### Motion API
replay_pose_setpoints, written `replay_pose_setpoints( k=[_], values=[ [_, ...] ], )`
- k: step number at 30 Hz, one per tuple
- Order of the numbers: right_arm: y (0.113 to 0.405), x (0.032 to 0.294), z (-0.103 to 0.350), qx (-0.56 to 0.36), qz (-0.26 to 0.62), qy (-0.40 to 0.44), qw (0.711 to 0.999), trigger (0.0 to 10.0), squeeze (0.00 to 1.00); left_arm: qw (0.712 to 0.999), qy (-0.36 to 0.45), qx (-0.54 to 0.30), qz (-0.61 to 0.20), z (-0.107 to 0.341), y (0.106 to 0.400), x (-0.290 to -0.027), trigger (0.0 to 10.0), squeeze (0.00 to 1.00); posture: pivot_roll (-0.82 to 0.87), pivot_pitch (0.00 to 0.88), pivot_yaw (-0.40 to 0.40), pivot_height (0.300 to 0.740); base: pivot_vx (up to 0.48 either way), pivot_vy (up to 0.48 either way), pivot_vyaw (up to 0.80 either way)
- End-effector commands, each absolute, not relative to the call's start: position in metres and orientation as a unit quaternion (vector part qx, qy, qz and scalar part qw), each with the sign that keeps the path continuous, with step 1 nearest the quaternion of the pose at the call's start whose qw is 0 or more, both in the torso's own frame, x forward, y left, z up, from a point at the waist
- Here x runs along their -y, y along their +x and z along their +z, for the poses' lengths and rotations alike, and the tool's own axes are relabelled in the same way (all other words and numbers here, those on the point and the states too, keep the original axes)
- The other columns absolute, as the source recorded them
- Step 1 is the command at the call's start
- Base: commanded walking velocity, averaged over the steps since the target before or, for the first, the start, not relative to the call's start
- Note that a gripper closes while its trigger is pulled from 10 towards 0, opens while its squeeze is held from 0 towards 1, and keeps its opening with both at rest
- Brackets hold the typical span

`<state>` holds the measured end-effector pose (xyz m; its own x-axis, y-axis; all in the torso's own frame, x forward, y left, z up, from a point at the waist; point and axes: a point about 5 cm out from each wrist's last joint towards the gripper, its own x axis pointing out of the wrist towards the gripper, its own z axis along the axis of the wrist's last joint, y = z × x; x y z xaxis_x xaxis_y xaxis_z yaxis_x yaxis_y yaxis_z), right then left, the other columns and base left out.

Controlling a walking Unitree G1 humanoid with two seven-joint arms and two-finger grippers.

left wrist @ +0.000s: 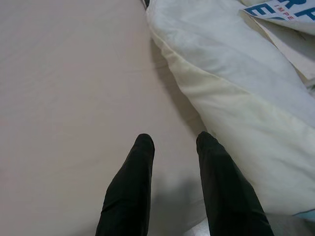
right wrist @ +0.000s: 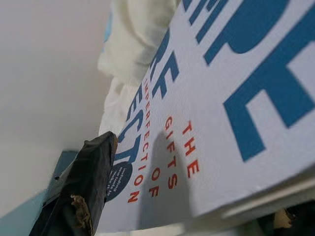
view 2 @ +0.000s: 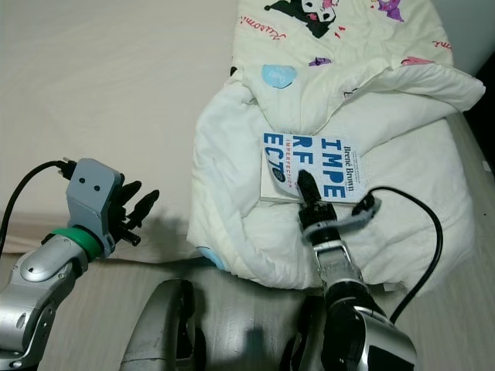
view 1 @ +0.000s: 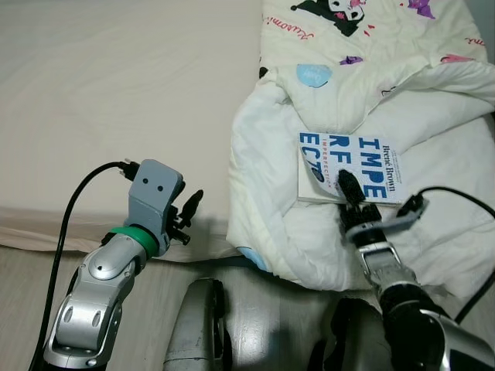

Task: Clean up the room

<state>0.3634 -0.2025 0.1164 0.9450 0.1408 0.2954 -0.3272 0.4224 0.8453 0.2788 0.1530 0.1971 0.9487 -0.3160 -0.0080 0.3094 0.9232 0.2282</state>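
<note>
A white book [view 1: 357, 164] with big blue letters lies on the rumpled white comforter [view 1: 271, 232] on the bed. My right gripper [view 1: 350, 193] is at the book's near edge, shut on it: one black finger [right wrist: 81, 191] rests on the cover and the other sits under the pages. My left gripper [view 1: 188, 210] hovers open over the bed's near edge, left of the comforter, with nothing between its fingers [left wrist: 140, 162].
The cream bed sheet [view 1: 116, 93] stretches bare to the left of the comforter. The comforter carries cartoon prints at the far end [view 1: 340, 15]. Grey wooden floor [view 1: 263, 309] lies below the bed's edge. Black cables run from both wrists.
</note>
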Motion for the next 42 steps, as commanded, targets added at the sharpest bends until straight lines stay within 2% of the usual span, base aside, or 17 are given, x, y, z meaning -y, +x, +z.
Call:
replay_pose_setpoints(
  k=[1,10,12,28,30,31,33,34,35,36,42],
  values=[
    [0.361,0.198,0.112,0.089,0.147,0.515,0.84,0.0,1.0,0.98,0.113,0.0,-0.161,0.192,0.276,-0.154,10.0,0.0,0.37,0.285,0.146,0.575,0.0,0.0,0.0],
    [0.351,0.204,0.108,0.141,0.159,0.53,0.821,0.0,1.0,0.981,0.102,-0.003,-0.165,0.188,0.282,-0.145,10.0,0.0,0.32,0.27,0.131,0.575,0.0,0.0,0.0],
    [0.346,0.213,0.106,0.159,0.141,0.534,0.818,0.0,1.0,0.981,0.093,-0.001,-0.168,0.186,0.286,-0.139,10.0,0.0,0.28,0.257,0.114,0.575,0.0,0.0,0.0],
    [0.347,0.234,0.113,0.174,0.116,0.532,0.821,0.0,1.0,0.984,0.071,0.005,-0.161,0.183,0.296,-0.131,10.0,0.0,0.23,0.229,0.081,0.575,0.0,0.0,0.0],
    [0.348,0.232,0.112,0.158,0.115,0.522,0.83,0.0,1.0,0.985,0.068,0.007,-0.16,0.183,0.297,-0.13,10.0,0.0,0.23,0.229,0.081,0.575,0.0,0.0,0.0],
    [0.349,0.232,0.111,0.146,0.106,0.52,0.835,4.2,0.05,0.985,0.067,0.008,-0.159,0.183,0.298,-0.129,10.0,0.0,0.23,0.228,0.078,0.575,0.0,0.0,0.0],
    [0.349,0.233,0.109,0.133,0.095,0.518,0.84,4.2,0.05,0.985,0.067,0.008,-0.159,0.183,0.298,-0.129,10.0,0.0,0.23,0.228,0.078,0.575,0.0,0.0,0.0],
    [0.35,0.233,0.109,0.131,0.089,0.519,0.84,4.5,0.0,0.985,0.067,0.008,-0.159,0.183,0.298,-0.128,10.0,0.0,0.23,0.226,0.079,0.575,0.0,0.0,0.0],
    [0.35,0.234,0.109,0.133,0.086,0.522,0.838,1.9,0.0,0.985,0.066,0.009,-0.159,0.183,0.299,-0.128,10.0,0.0,0.23,0.226,0.079,0.575,0.0,0.0,0.0],
    [0.35,0.234,0.11,0.138,0.089,0.525,0.835,0.0,0.0,0.985,0.066,0.009,-0.159,0.183,0.299,-0.128,10.0,0.0,0.23,0.226,0.079,0.575,0.0,0.0,0.0],
    [0.351,0.234,0.113,0.145,0.098,0.529,0.83,0.0,0.0,0.985,0.067,0.01,-0.157,0.183,0.299,-0.129,10.0,0.0,0.23,0.225,0.08,0.575,0.0,0.0,0.0]
  ],
)
